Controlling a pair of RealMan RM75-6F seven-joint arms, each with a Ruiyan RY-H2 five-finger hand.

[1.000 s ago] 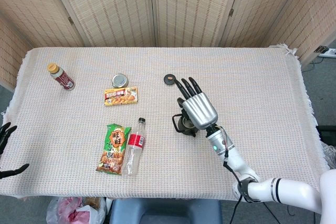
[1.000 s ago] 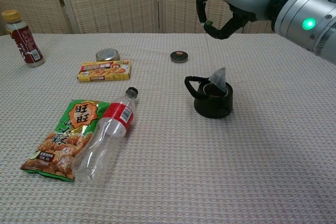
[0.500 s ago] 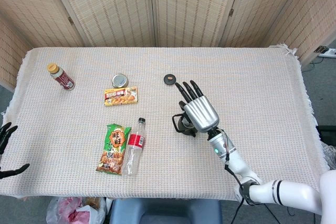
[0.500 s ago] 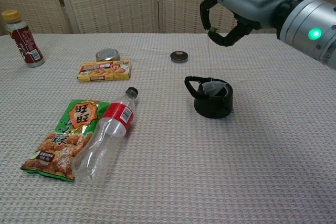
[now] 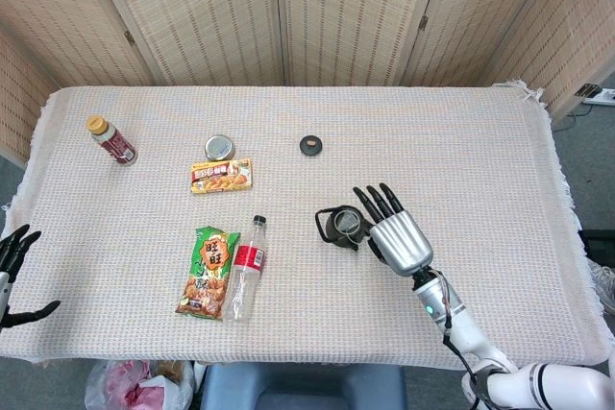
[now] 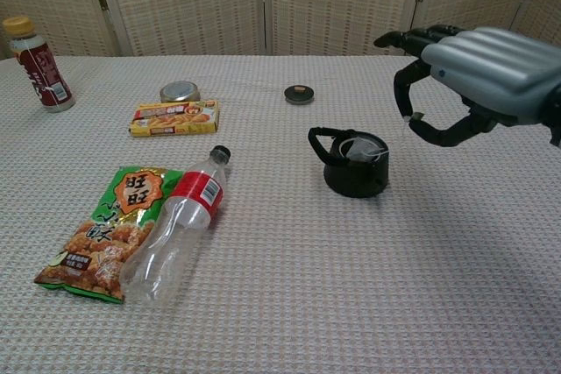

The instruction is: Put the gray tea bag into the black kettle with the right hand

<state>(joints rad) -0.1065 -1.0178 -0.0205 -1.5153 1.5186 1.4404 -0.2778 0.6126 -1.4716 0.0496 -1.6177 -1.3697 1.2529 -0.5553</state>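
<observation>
The black kettle [image 6: 355,174] stands open near the table's middle, its handle pointing left; the head view shows the kettle [image 5: 340,228] too. The gray tea bag [image 6: 359,148] lies inside its mouth. A thin string runs from the bag up and right to my right hand [image 6: 469,85], which hovers to the right of the kettle and pinches the string's small green tag between thumb and forefinger. In the head view the right hand [image 5: 396,235] sits just right of the kettle. My left hand [image 5: 14,276] hangs off the table's front-left edge, fingers spread and holding nothing.
The kettle's round lid [image 6: 299,93] lies behind the kettle. A clear plastic bottle [image 6: 175,229] and a green snack bag [image 6: 110,234] lie at front left. A yellow box [image 6: 173,117], a tin can [image 6: 179,90] and a brown drink bottle [image 6: 35,66] stand further back left.
My right hand has moved from above and behind the kettle to its right side, nearer the front. The tea bag sank from the kettle's rim into its mouth.
</observation>
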